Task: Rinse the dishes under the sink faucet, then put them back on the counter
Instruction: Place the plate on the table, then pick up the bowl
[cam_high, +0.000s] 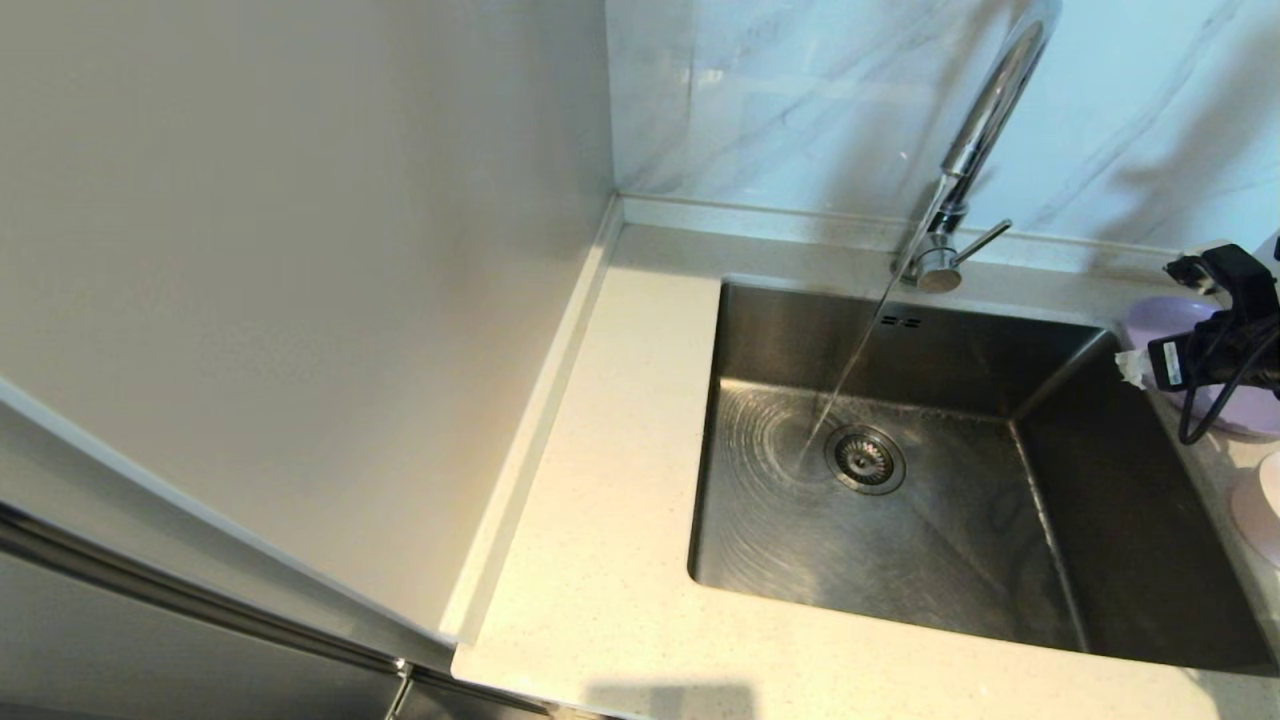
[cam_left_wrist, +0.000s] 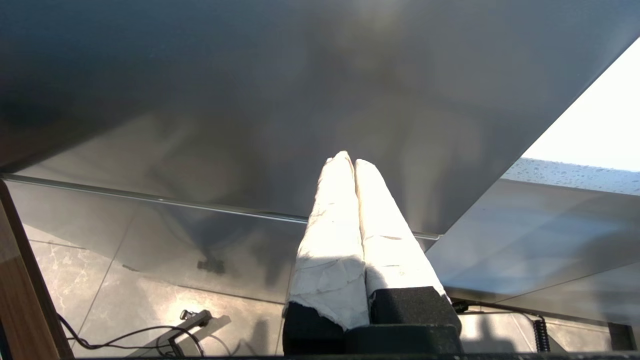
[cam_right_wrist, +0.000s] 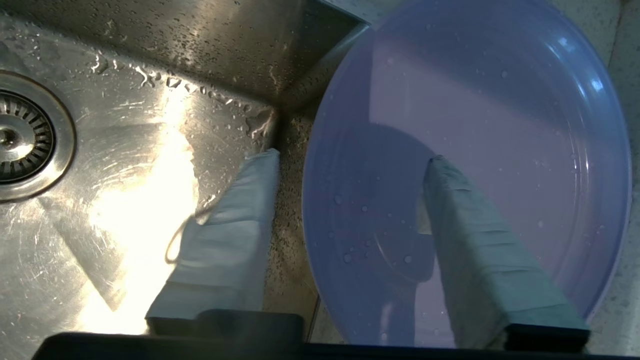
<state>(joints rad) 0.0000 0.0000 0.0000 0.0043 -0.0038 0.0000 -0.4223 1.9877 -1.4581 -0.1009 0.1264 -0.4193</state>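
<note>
Droplets (cam_right_wrist: 345, 257) on plate (cam_right_wrist: 500, 125), wrist-only.

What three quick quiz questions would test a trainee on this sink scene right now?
1. True or false: water is running from the sink faucet.
2. The lilac plate lies: A in the sink; B on the counter by the right gripper.
3. How do the right gripper's jaws stand?

Key: 1 true. 2 B. 3 Open, one finger outside the plate's rim, the other over the plate.
</note>
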